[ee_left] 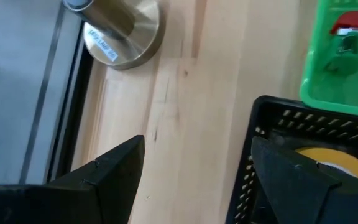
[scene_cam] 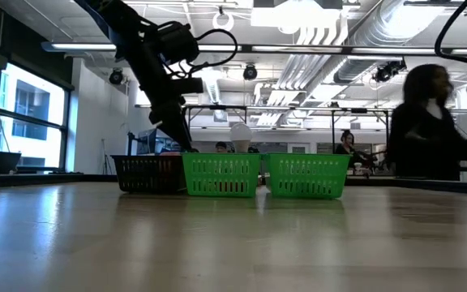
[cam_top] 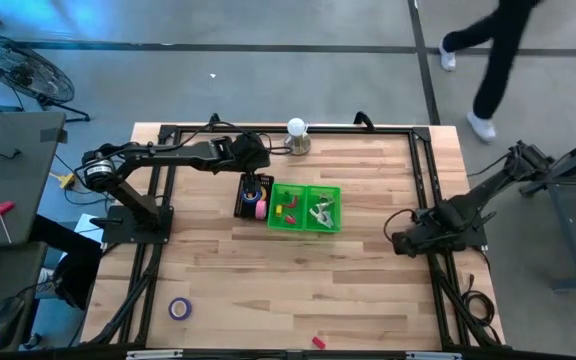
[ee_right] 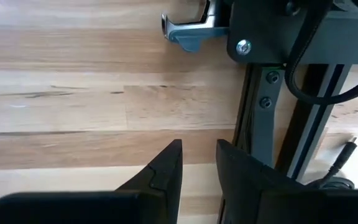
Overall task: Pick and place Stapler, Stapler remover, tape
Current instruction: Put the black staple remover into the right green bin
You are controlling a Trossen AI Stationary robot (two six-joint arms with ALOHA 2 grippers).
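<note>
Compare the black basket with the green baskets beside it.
The black basket holds tape rolls, yellow and pink showing; the green baskets hold a red item and pale metal ones. The black one is a single narrow bin at the row's left end; the green ones form a wider pair. All have slotted walls and stand upright, side by side.

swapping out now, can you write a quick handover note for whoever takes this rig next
Left gripper: jaws open, empty, above the black basket.
Right gripper: parked at the table's right edge, jaws nearly closed, holding nothing.
Done: yellow tape and pink tape lie in the black basket; the green baskets hold small items.
Left: purple tape on the near left of the table.
</note>
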